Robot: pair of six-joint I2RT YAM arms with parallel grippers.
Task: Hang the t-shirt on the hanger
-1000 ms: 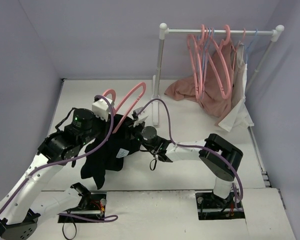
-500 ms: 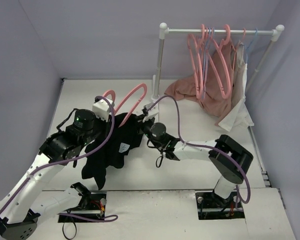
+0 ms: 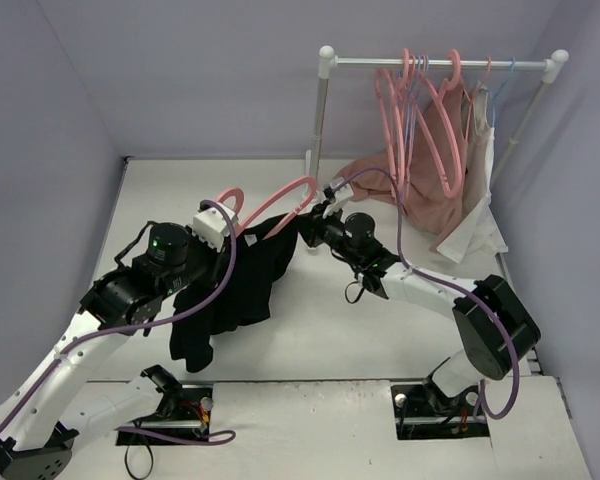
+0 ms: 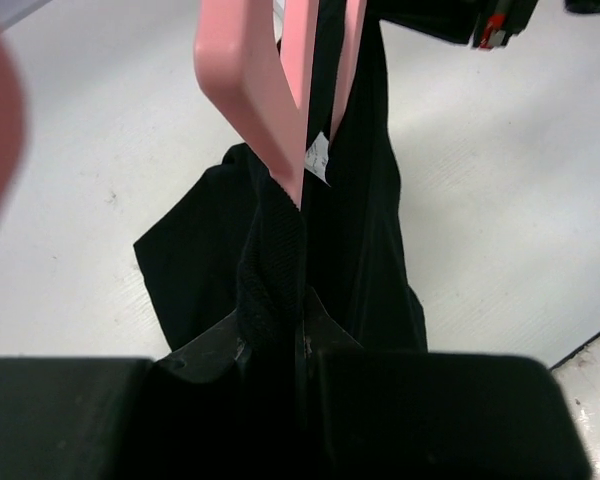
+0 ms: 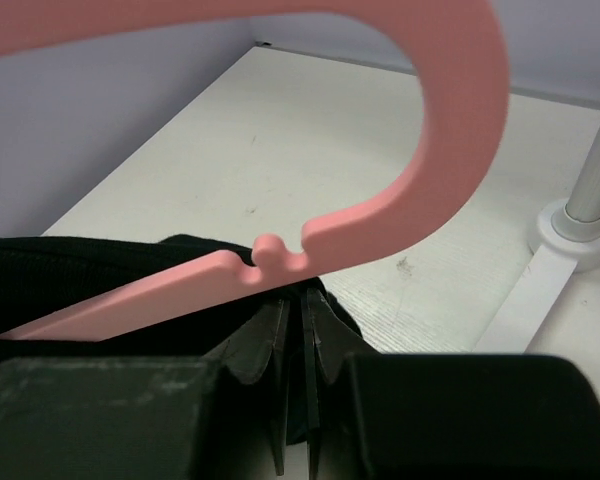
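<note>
Since a second back, right gripper (image 3: 312,222) swung right, snapped closed on t-shirt (image 3: 242,278) edge, stretching it along hanger (image 3: 280,197); left gripper (image 3: 218,230) kept pinching t-shirt, so threading progressed.

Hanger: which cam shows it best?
Top external: most of the hanger shows, hook to shoulder, with the t-shirt draped over it. Left wrist sees only part of its bars running into the fabric; right wrist only the curved end and its notch.
</note>
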